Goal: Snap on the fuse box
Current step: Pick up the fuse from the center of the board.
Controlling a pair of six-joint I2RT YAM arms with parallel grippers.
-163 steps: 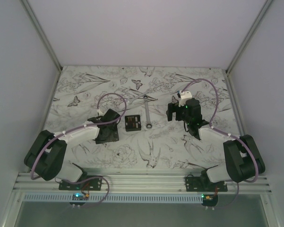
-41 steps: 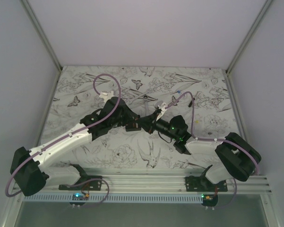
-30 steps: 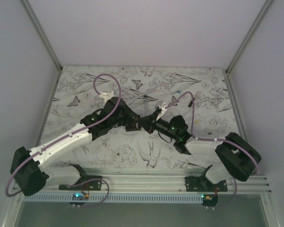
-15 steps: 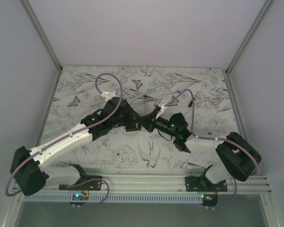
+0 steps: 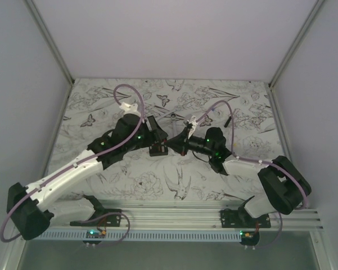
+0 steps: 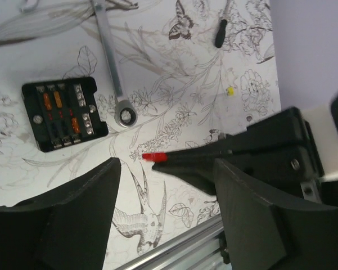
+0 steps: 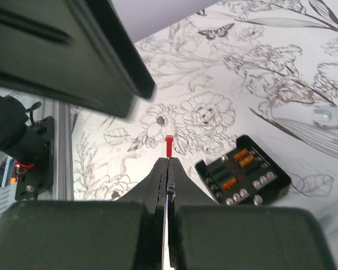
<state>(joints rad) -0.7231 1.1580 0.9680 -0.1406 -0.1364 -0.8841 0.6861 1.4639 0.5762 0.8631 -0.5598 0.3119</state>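
Claws just lifted clear of table [image 6: 174, 84], nose to nose. Now right claw [image 7: 169, 160] pinching red fuse [image 7: 169, 145], left claw [image 6: 166, 174] spread, empty. Black fuse box [image 6: 64, 114] on table, upper left of left wrist view; fuse not seated yet imo.

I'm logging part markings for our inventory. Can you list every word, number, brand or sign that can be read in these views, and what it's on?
No text can be read in any view.
On the fuse box, any markings are too small to read.
On the wrench, no stamp is legible.
On the red fuse, no number is legible.
The table cover shows only drawn flowers, birds and butterflies, no words.
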